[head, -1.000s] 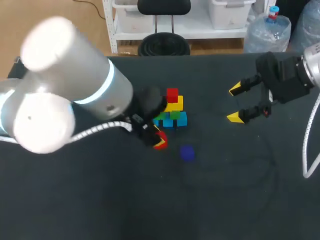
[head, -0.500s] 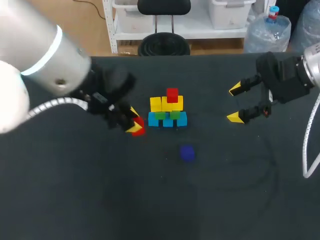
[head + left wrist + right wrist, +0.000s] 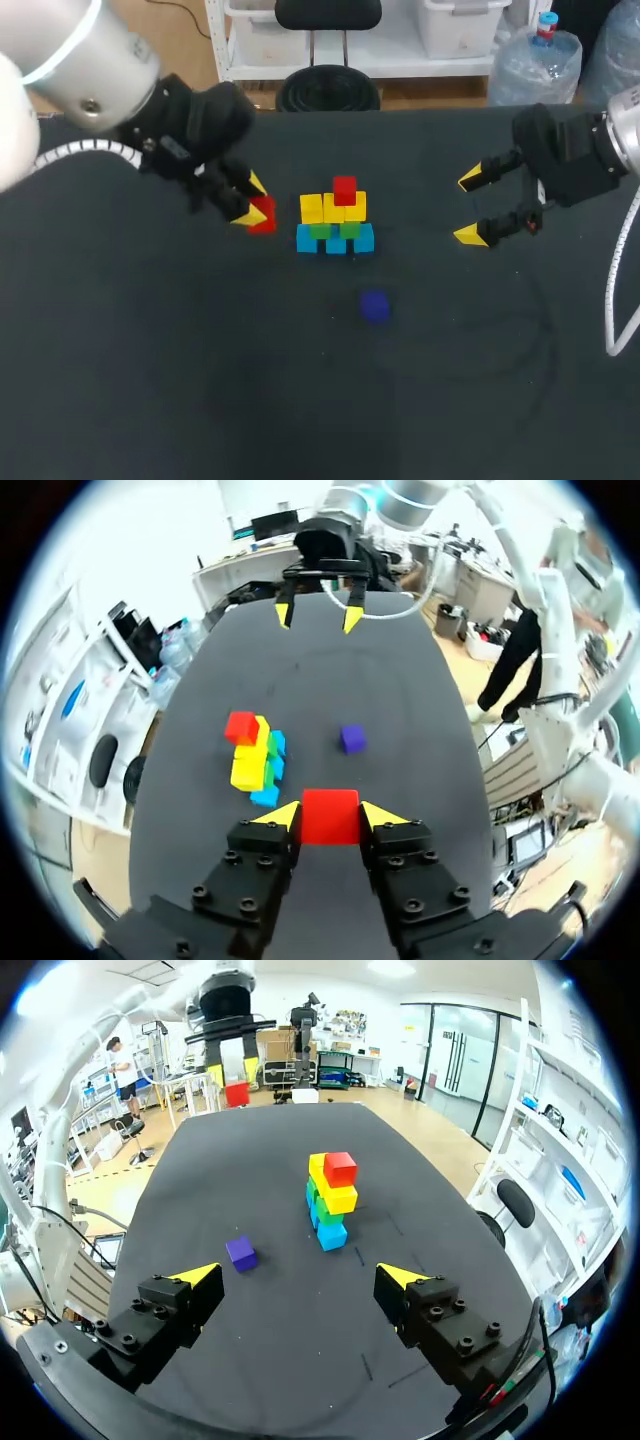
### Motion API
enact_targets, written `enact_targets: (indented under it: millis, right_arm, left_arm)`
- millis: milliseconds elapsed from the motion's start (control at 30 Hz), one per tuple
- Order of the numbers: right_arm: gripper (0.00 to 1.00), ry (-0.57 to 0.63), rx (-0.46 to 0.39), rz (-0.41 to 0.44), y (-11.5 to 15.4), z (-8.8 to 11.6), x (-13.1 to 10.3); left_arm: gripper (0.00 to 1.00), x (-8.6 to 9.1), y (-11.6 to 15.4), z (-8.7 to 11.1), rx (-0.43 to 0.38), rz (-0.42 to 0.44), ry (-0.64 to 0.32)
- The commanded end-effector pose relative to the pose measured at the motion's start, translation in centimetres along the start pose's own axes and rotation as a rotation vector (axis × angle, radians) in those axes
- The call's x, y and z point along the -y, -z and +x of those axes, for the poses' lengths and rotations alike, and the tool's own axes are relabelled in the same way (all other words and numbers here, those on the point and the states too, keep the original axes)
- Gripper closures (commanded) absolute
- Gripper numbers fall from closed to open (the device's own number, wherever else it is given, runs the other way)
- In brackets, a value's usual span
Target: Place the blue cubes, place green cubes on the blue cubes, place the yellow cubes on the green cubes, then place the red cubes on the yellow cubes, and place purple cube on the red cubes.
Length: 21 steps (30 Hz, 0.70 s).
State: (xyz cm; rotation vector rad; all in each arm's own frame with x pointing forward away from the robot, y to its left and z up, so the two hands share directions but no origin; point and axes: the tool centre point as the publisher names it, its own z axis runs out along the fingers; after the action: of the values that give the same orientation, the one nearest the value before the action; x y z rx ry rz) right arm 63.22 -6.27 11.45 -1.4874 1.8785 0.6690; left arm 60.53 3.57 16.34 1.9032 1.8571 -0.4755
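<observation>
A stack stands mid-table: blue cubes (image 3: 335, 241) at the base, green cubes (image 3: 334, 230) on them, yellow cubes (image 3: 332, 208) above, and one red cube (image 3: 345, 189) on top. My left gripper (image 3: 250, 207) hangs left of the stack, shut on a second red cube (image 3: 264, 215), which sits between the yellow tips (image 3: 330, 816). A purple cube (image 3: 375, 306) lies alone in front of the stack (image 3: 351, 739). At the right, my right gripper (image 3: 476, 207) stands open and holds nothing (image 3: 298, 1278), facing the stack (image 3: 331, 1198).
The dark table (image 3: 200, 380) spreads out around the stack. The table's far edge (image 3: 400, 110) runs behind the stack.
My left arm has carried the red cube from in front of the stack leftward and back, now beside the stack's left. The right arm, stack and purple cube have not moved.
</observation>
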Motion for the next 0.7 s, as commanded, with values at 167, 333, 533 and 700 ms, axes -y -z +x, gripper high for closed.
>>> enact_targets:
  millis: [167,333,533,700]
  right_arm:
    - [0.00,0.001,0.003,-0.002,-0.1,0.0,0.1]
    - [0.00,0.001,0.003,-0.002,-0.1,0.0,0.1]
    - [0.00,0.001,0.003,-0.002,-0.1,0.0,0.1]
    - [0.00,0.001,0.003,-0.002,-0.1,0.0,0.1]
  left_arm:
    - [1.00,-3.8,-1.6,-0.5,-0.002,0.095,-0.078]
    - [1.00,-5.3,-2.3,-1.0,0.006,0.097,-0.096]
    - [1.00,-6.8,-3.2,-1.6,0.018,0.107,-0.102]
    - [1.00,-7.7,-3.9,-1.8,0.023,0.118,-0.102]
